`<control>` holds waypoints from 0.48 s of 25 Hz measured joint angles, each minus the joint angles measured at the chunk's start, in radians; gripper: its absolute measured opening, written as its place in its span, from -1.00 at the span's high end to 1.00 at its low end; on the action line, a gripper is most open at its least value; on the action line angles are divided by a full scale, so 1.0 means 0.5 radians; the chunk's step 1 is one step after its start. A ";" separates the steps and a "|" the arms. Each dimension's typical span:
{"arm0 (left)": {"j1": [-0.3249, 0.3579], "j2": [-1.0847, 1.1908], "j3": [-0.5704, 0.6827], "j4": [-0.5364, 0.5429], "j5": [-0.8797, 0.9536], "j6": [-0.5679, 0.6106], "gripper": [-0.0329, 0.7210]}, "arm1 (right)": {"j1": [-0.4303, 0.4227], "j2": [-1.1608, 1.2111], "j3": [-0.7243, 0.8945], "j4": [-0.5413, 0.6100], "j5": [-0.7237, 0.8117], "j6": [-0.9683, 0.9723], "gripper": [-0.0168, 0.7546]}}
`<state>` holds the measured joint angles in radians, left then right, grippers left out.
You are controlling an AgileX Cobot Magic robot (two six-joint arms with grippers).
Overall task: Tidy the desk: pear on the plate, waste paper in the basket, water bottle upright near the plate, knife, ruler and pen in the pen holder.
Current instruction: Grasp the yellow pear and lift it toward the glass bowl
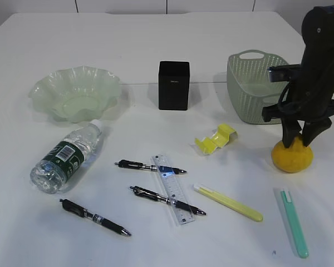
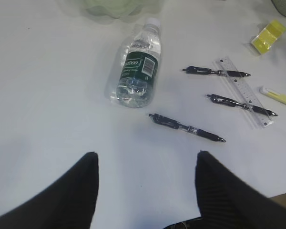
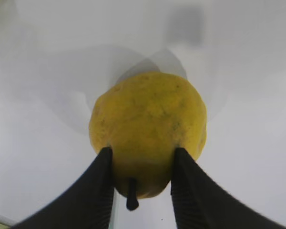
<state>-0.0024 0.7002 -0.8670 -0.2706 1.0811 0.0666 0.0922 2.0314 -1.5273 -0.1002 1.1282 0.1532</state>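
My right gripper (image 1: pixel 300 136) is shut on the yellow pear (image 1: pixel 292 156), which rests on the desk (image 1: pixel 156 44) in front of the basket (image 1: pixel 250 89). In the right wrist view the fingers press both sides of the pear (image 3: pixel 148 119) by its stem, around the right gripper (image 3: pixel 143 151). My left gripper (image 2: pixel 146 155) is open over bare desk, short of the lying water bottle (image 2: pixel 136 67). The plate (image 1: pixel 44 83) stands far left with the bottle (image 1: pixel 67 156) below it. The pen holder (image 1: pixel 173 84) is at centre. The ruler (image 1: pixel 172 189) lies among three black pens (image 1: pixel 94 217). Yellow waste paper (image 1: pixel 216 138) lies right of centre.
A slim yellow stick (image 1: pixel 228 203) and a teal one (image 1: pixel 294 222) lie near the front right; I cannot tell which is the knife. The basket holds nothing I can see. The desk's front edge is close below the pens.
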 joint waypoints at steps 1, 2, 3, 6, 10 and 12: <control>0.000 0.000 0.000 -0.001 0.000 0.000 -0.29 | 0.000 0.000 0.000 0.000 0.010 0.000 0.29; 0.000 0.000 0.000 -0.001 0.000 0.000 -0.29 | 0.000 0.000 0.000 0.000 0.016 0.000 0.29; 0.000 0.000 0.000 -0.001 0.000 0.000 -0.29 | 0.000 0.000 0.000 0.000 0.031 0.000 0.29; 0.000 0.000 0.000 -0.005 0.000 0.000 -0.29 | 0.000 0.000 -0.001 0.000 0.069 0.000 0.29; 0.000 0.000 0.000 -0.005 0.000 0.000 -0.29 | 0.000 -0.017 -0.001 0.004 0.078 0.000 0.30; 0.000 0.000 0.000 -0.005 0.000 0.000 -0.29 | 0.000 -0.053 -0.001 0.008 0.078 0.000 0.30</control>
<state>-0.0024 0.7002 -0.8670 -0.2729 1.0811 0.0666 0.0922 2.0050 -1.5280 -0.0962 1.1671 0.1532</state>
